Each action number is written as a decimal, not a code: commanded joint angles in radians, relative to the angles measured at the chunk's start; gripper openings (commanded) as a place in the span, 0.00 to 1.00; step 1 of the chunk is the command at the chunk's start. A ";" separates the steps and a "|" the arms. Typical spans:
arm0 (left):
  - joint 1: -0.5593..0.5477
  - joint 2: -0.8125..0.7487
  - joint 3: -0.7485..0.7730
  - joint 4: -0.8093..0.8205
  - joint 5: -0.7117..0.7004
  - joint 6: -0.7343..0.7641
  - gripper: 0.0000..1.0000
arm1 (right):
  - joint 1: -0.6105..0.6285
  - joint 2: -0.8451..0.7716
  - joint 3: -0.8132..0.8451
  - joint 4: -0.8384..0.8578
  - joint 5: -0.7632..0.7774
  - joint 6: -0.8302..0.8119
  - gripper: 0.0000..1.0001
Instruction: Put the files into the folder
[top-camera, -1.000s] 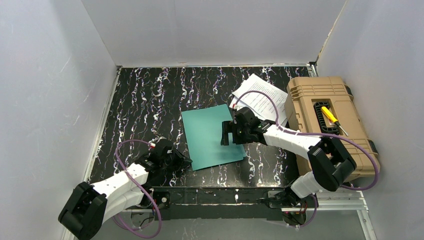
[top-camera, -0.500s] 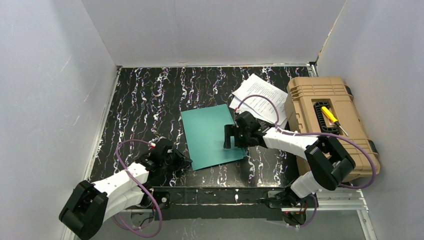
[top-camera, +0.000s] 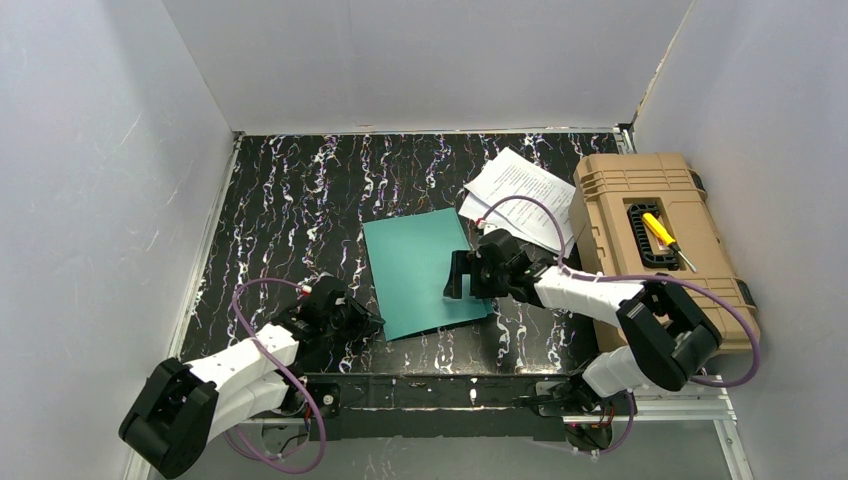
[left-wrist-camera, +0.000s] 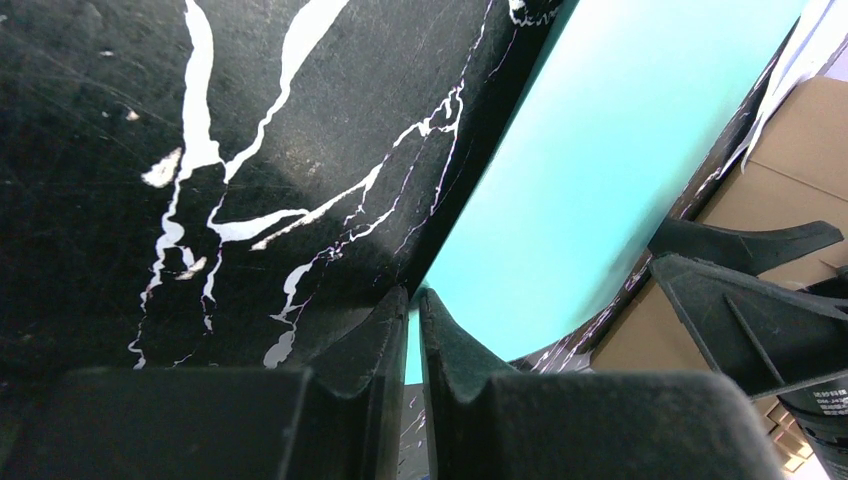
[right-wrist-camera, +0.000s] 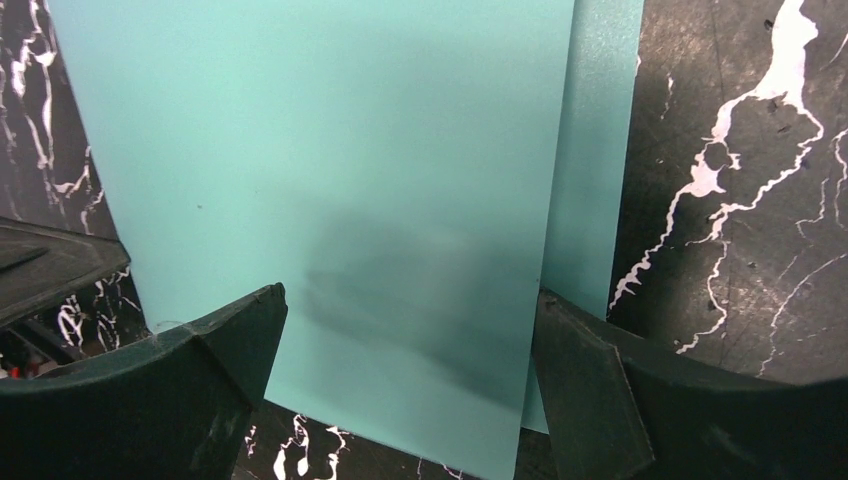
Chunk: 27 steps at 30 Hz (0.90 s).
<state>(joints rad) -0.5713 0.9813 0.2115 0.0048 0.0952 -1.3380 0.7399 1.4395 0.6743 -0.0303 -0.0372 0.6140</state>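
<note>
The teal folder (top-camera: 415, 270) lies shut and flat in the middle of the table. The files (top-camera: 522, 192), white printed sheets, lie behind it to the right, partly against the toolbox. My left gripper (top-camera: 374, 322) sits low at the folder's near left corner. In the left wrist view its fingers (left-wrist-camera: 412, 335) are nearly closed, with a sliver of the folder (left-wrist-camera: 590, 170) between them. My right gripper (top-camera: 458, 276) is open over the folder's right edge. In the right wrist view (right-wrist-camera: 405, 390) the jaws straddle the top cover (right-wrist-camera: 330, 180), and the lower cover shows as a strip beside it.
A tan plastic toolbox (top-camera: 640, 250) stands at the right, with a yellow screwdriver (top-camera: 660, 233) on its lid. White walls close off the left, back and right. The black marbled tabletop (top-camera: 290, 220) lies left of the folder.
My right gripper has shifted slightly toward the near side along the folder's right edge and sits lower. The left arm, the folder and the files have not visibly moved.
</note>
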 joint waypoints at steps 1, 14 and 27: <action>0.005 0.085 -0.084 -0.240 -0.135 0.059 0.08 | 0.007 -0.049 -0.075 0.074 -0.084 0.068 0.98; 0.006 0.102 -0.087 -0.218 -0.128 0.075 0.06 | -0.002 -0.220 -0.223 0.303 -0.128 0.216 0.83; 0.007 0.109 -0.069 -0.224 -0.127 0.096 0.06 | -0.002 -0.376 -0.273 0.346 -0.099 0.253 0.55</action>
<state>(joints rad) -0.5701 1.0183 0.2165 0.0483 0.0940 -1.3151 0.7345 1.1133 0.4126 0.2531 -0.1349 0.8505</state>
